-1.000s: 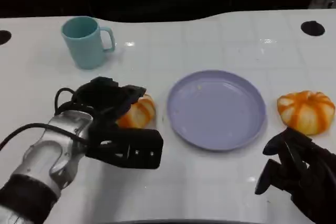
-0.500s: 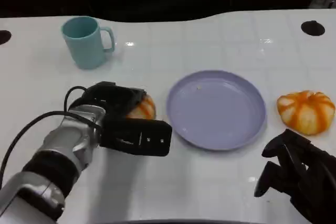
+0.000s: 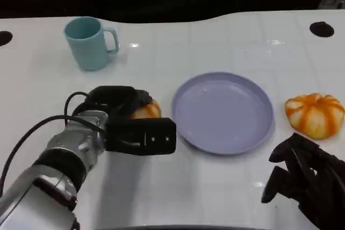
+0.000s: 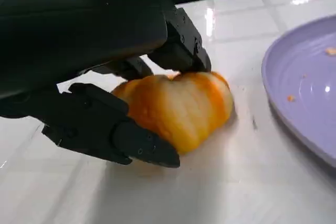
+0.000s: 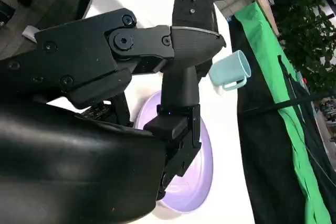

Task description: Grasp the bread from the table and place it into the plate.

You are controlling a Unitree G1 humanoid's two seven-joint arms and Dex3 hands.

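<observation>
An orange-and-white striped bread (image 3: 146, 111) lies on the white table just left of the lavender plate (image 3: 223, 112). My left hand (image 3: 117, 100) covers it from the left and is closing on it. In the left wrist view the black fingers (image 4: 113, 129) close on both sides of the bread (image 4: 181, 106), which rests on the table beside the plate (image 4: 310, 87). A second striped bread (image 3: 314, 113) sits right of the plate. My right hand (image 3: 303, 179) rests near the table's front right corner, holding nothing, fingers apart (image 5: 178, 82).
A teal cup (image 3: 89, 42) stands at the back left, also seen in the right wrist view as the cup (image 5: 231, 71) beyond the plate (image 5: 202, 174). Dark round holes (image 3: 321, 28) mark the table's far corners. Bare white table lies in front of the plate.
My left hand has slid further over the bread and its fingers are closing round it, hiding more of it. The bread stays on the table. The right hand has not moved.
</observation>
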